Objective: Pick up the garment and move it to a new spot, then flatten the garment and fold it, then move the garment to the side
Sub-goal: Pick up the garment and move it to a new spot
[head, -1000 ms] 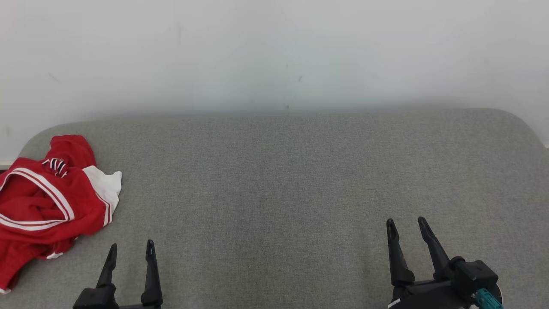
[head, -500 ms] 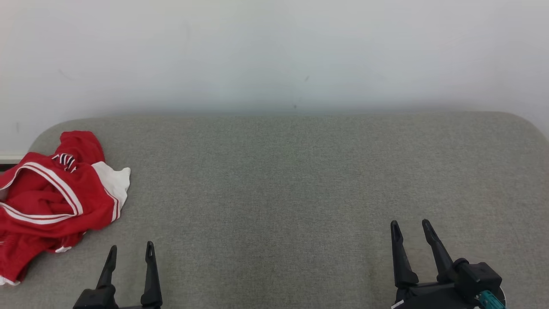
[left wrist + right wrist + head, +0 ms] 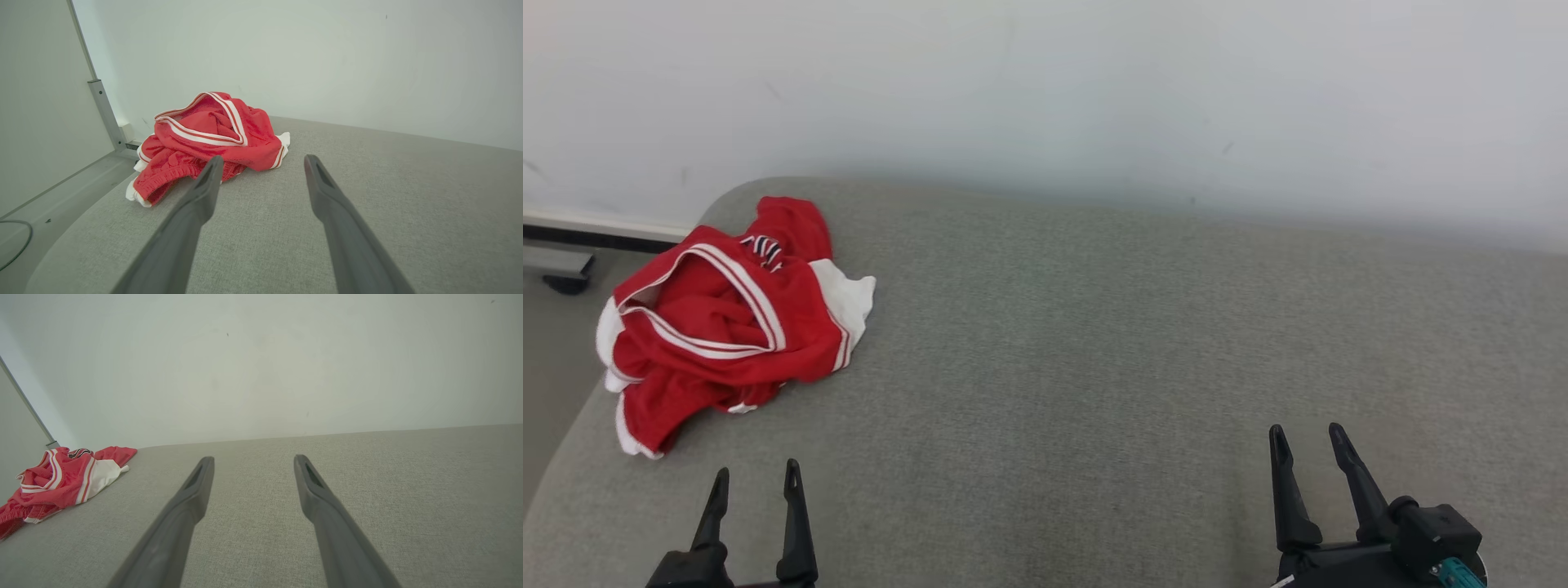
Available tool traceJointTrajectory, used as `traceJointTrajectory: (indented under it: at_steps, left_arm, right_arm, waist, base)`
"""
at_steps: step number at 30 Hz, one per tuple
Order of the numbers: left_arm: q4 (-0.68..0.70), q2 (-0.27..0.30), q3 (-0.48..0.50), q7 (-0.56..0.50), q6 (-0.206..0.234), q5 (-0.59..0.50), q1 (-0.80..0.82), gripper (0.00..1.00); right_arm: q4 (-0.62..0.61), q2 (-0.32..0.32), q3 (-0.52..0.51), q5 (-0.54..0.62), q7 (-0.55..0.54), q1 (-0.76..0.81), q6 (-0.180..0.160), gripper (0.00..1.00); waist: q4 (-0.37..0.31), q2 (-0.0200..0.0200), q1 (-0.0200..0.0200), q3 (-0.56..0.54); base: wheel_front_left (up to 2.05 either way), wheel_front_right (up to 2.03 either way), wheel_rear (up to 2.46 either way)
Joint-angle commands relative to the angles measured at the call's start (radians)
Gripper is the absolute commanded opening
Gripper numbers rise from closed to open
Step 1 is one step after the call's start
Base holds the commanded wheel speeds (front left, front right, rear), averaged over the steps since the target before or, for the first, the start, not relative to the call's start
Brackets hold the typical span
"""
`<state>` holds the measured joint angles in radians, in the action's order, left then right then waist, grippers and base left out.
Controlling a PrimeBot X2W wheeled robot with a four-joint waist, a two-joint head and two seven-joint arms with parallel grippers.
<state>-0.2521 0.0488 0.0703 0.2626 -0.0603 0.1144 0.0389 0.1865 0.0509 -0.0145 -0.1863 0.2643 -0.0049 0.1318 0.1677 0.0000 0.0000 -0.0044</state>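
The garment (image 3: 727, 318) is red with white stripes and white trim, lying crumpled at the far left end of the grey padded table (image 3: 1094, 367). The left wrist view has the garment (image 3: 208, 139) ahead and slightly left of the fingers. In the right wrist view the garment (image 3: 61, 477) lies far off to the left. My left gripper (image 3: 754, 478) hovers open near the front edge, a short way in front of the garment, with nothing between its fingers. My right gripper (image 3: 1307, 433) stands open and empty at the front right.
A white wall (image 3: 1045, 90) runs behind the table. At the left end the table edge curves down to the floor (image 3: 556, 327), where a metal frame post (image 3: 104, 114) and a dark cable (image 3: 20, 245) stand. Bare grey fabric stretches across the middle and right.
The head camera has turned left, so the garment sits further right and higher in view, and the table's left edge and floor have come into sight. Both grippers stay open.
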Motion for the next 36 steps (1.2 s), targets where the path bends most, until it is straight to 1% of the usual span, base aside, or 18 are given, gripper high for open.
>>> traceJointTrajectory:
  at_steps: [1,12,15,21,25,29,31,36]
  left_arm:
    - [0.000,0.003,0.004,0.004,0.002,-0.004,-0.003,1.00]
    - [0.007,0.003,0.036,0.004,0.004,-0.007,-0.007,1.00]
    - [0.009,0.002,0.045,0.004,0.005,-0.004,-0.014,1.00]
    - [0.013,0.002,0.057,0.004,0.008,-0.006,-0.016,1.00]
    - [0.018,0.002,0.066,0.004,0.013,-0.001,-0.014,1.00]
    - [0.021,0.002,0.079,0.004,0.016,-0.008,-0.013,1.00]
    - [0.025,0.003,0.089,0.004,0.016,-0.004,0.000,1.00]
    - [0.041,0.022,0.108,0.004,-0.008,-0.003,0.078,1.00]
  right_arm:
    - [-0.004,-0.001,-0.002,-0.006,0.001,0.002,-0.002,1.00]
    - [0.002,-0.001,0.006,-0.002,0.001,-0.005,-0.002,1.00]
    - [0.003,-0.001,0.008,-0.001,0.001,-0.009,-0.002,1.00]
    - [0.006,-0.001,0.013,0.004,0.000,-0.010,-0.002,1.00]
    - [0.009,-0.001,0.017,0.006,0.000,-0.015,-0.002,1.00]
    - [0.011,-0.001,0.026,0.008,0.000,-0.020,-0.002,1.00]
    - [0.013,-0.001,0.025,0.011,0.000,-0.023,-0.002,1.00]
    - [0.000,-0.001,0.016,0.039,0.000,-0.049,-0.002,1.00]
  waist:
    - [0.087,0.0000,0.0000,0.014]
    - [0.265,0.0000,0.0000,0.019]
    - [0.297,0.0000,0.0000,0.021]
    - [0.337,0.0000,0.0000,0.026]
    - [0.349,0.0000,0.0000,0.031]
    - [0.339,0.0000,0.0000,0.037]
    - [0.327,0.0000,0.0000,0.043]
    - [0.271,0.0000,0.0000,0.090]
  base:
    - [0.00,0.00,0.00]
    - [0.00,0.00,0.00]
    - [0.00,0.00,0.00]
    - [0.00,0.00,0.00]
    - [0.00,0.00,0.00]
    - [0.00,0.00,0.00]
    - [0.00,0.00,0.00]
    - [0.00,0.00,0.00]
